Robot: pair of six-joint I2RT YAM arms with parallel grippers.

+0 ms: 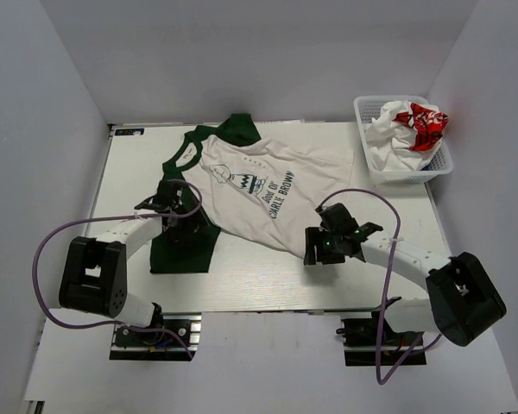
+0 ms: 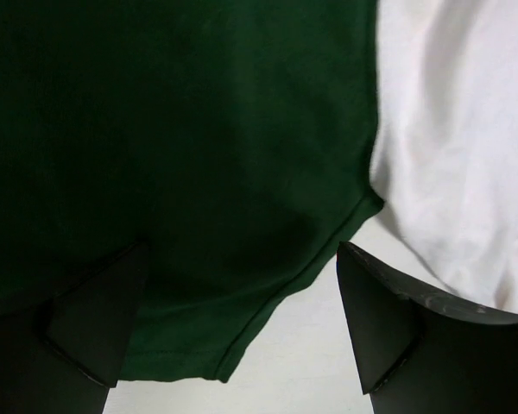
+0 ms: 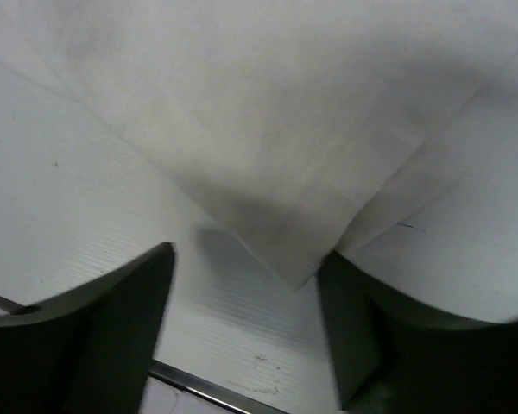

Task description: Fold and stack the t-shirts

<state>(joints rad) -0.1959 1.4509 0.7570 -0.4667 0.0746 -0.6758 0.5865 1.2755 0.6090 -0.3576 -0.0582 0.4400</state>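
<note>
Off-white tee [image 1: 259, 194]: spread flat. Its hem corner sits between my right claw's [image 3: 249, 259] parted jaws, and its long axis runs away up-left to the collar.
Left claw [image 2: 242, 250]: released, straddling the green sleeve [image 2: 173, 172] hem.
Basket [image 1: 403, 177], far beyond my right claw: holds a crumpled white-and-red tee [image 1: 410, 129].

Left arm [image 1: 121, 235] reaches forward and angles in toward the middle, with the left gripper [image 1: 171, 210] pointed down and its jaws spread wide. Right arm [image 1: 406, 257] mirrors it from the other side, and the right gripper [image 1: 321, 245] sits low, jaws apart too.
</note>
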